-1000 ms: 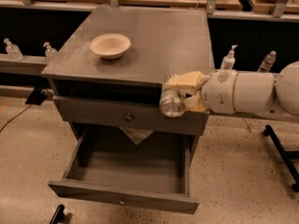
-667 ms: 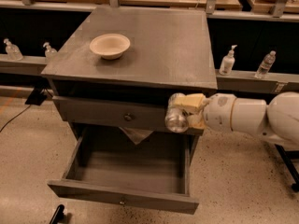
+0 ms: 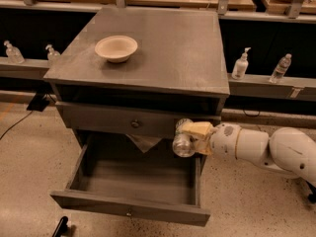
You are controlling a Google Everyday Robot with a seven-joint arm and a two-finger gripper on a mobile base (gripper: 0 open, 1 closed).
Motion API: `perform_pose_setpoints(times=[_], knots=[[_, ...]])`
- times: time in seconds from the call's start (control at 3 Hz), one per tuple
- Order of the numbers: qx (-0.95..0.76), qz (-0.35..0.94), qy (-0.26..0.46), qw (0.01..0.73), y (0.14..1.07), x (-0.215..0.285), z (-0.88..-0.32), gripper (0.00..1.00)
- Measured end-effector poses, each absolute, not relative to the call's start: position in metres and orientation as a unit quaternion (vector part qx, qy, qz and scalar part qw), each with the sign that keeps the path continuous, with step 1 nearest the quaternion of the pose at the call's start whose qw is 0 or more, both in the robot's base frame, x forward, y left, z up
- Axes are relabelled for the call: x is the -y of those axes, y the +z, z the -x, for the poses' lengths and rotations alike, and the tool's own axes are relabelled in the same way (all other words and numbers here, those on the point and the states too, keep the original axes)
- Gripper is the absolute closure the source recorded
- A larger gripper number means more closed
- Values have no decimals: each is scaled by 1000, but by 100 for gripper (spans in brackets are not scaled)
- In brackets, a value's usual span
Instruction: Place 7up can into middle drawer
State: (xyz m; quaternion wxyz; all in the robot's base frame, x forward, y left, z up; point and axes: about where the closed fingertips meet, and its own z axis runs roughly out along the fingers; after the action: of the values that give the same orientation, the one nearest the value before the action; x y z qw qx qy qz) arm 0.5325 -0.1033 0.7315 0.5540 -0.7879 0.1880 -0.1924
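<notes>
The 7up can (image 3: 181, 141), silvery with a shiny metal end facing me, lies on its side in my gripper (image 3: 193, 137). The gripper's yellowish fingers (image 3: 197, 130) are shut on the can. It hangs above the right part of the open middle drawer (image 3: 133, 209), a wide grey tray pulled out at the bottom of the cabinet, with a tiny knob on its front panel. The drawer floor (image 3: 138, 177) shows nothing on it. My white arm (image 3: 261, 149) reaches in from the right.
A shut drawer front with a round brassy knob (image 3: 134, 124) sits just above and left of the can. A beige bowl (image 3: 116, 48) stands on the grey cabinet top (image 3: 177, 48). Clear pump bottles (image 3: 240, 64) stand on ledges on both sides. Something pale and crumpled (image 3: 143, 142) hangs under the upper drawer.
My gripper with the can has moved down and slightly left, from level with the upper drawer front to below it, over the open drawer's right side.
</notes>
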Motion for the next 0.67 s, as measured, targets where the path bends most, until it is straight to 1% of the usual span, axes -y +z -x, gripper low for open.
perform_pose_setpoints(times=[0.33,0.67], knots=[[-200,811,-167,524,689,102,-533,100],[-221,846,-127,468,611,111,-522,100]])
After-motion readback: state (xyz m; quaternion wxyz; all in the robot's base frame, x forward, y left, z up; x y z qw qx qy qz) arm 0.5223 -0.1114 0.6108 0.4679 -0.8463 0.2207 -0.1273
